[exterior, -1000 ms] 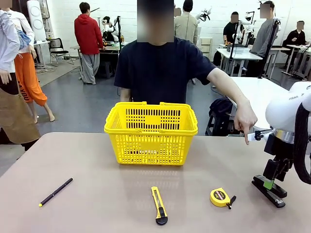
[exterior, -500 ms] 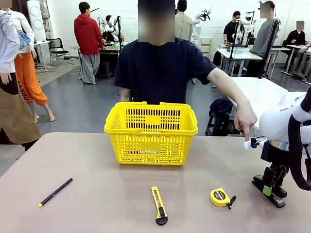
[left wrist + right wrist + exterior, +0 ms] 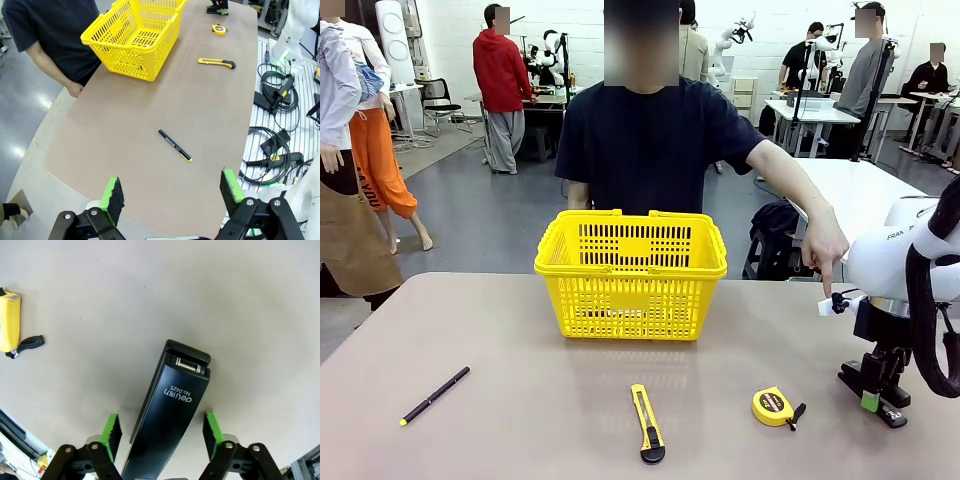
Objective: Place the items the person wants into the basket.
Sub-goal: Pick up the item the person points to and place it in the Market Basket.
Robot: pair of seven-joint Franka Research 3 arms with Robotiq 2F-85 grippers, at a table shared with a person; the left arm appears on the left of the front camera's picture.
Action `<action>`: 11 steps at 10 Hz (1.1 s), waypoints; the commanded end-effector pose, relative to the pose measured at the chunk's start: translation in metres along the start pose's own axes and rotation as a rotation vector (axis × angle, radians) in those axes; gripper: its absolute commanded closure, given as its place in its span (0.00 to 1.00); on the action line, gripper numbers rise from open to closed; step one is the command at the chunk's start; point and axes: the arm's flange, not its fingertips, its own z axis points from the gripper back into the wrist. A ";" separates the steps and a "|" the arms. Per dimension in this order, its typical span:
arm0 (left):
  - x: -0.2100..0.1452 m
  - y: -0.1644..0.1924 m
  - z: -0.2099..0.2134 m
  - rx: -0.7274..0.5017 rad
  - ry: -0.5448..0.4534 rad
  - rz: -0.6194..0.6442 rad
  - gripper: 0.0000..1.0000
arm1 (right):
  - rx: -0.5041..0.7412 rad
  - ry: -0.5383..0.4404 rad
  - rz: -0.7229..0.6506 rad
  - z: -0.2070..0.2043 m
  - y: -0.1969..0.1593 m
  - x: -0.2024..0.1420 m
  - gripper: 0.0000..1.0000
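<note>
Front: a person's hand (image 3: 828, 262) points one finger down beside the right end effector (image 3: 872, 398), which is low over the black stapler (image 3: 893, 413) at the surface's (image 3: 520, 420) right side; the yellow basket (image 3: 630, 275) stands mid-surface.
Left wrist: left end effector (image 3: 171, 189) spread wide, holding nothing (a pen (image 3: 175, 145) lies beyond).
Right wrist: pads (image 3: 111, 432) open astride the stapler, a slim gap either side.

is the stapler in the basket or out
Out: the stapler lies flat on the table between the right end effector's open fingers, right of the basket.
</note>
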 end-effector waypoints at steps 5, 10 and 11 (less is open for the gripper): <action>-0.002 0.000 0.002 -0.004 -0.022 -0.018 0.00 | -0.027 0.011 -0.001 0.003 -0.004 -0.001 1.00; -0.002 0.000 0.002 -0.004 -0.022 -0.018 0.00 | -0.025 -0.002 -0.074 0.035 0.014 -0.006 0.80; -0.002 0.000 0.002 -0.004 -0.022 -0.018 0.00 | -0.063 -0.004 -0.092 0.081 0.037 -0.013 0.80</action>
